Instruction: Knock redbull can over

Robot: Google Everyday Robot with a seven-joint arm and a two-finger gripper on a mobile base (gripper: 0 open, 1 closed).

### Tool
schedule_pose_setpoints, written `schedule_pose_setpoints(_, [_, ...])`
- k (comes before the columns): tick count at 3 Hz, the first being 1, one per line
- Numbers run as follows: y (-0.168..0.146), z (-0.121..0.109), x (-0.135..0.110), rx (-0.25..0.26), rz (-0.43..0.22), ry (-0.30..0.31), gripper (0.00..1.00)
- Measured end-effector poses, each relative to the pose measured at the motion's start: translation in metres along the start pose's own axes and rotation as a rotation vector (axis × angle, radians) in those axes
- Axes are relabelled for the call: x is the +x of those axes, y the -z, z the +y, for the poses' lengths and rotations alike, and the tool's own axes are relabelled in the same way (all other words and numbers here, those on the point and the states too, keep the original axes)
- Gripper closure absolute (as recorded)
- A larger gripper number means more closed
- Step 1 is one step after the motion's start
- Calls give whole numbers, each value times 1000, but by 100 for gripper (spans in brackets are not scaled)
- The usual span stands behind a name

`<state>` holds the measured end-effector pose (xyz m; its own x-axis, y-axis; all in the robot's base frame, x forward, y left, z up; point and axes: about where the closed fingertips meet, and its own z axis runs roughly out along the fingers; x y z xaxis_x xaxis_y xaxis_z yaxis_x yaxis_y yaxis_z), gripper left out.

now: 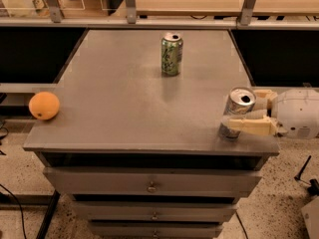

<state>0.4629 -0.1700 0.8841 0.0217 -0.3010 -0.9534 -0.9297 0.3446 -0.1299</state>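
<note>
The redbull can (234,114), slim and silver with an open pull-tab top, stands near the front right corner of the grey cabinet top (124,98), leaning slightly. My gripper (245,109) reaches in from the right with its fingers apart, straddling the can. The near finger (249,126) lies across the can's lower front and seems to touch it. The far finger (263,94) shows just behind the can's top. The white wrist (298,113) hangs off the cabinet's right edge.
A green patterned can (172,54) stands upright at the back centre. An orange (44,105) sits at the front left edge. Drawers (149,185) are below the top. A shelf rail (149,21) runs behind.
</note>
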Motion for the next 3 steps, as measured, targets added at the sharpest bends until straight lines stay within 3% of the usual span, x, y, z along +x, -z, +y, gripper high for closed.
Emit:
schedule_pose_setpoints(1, [-2,1,-1,-4,-1,2,87])
schedule_pose_setpoints(2, [-8,5,-4,-19,71,23,100])
schedule_pose_setpoints(3, [-24,4,-13,-50,215,85,100])
